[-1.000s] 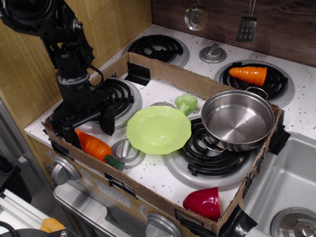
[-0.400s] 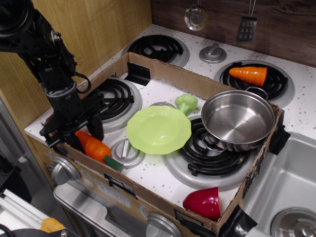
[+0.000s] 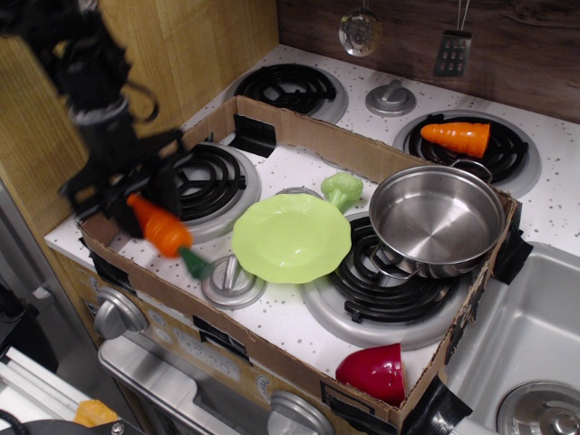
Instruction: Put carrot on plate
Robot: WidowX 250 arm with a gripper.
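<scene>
The gripper (image 3: 134, 195) is closed on the orange end of the carrot (image 3: 161, 229); motion blur obscures the exact contact. The carrot appears lifted above the stove, tilted, green stem lowest, left of the plate (image 3: 291, 237), not touching it.

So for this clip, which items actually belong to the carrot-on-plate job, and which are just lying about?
Part of the job:
- carrot, lifted off the stove top
- gripper, shut on it
- plate, nothing on it yet

Just lying about:
- steel pot
- dark red bowl
- ridged orange cone on the back burner
- green broccoli
- cardboard box
</scene>
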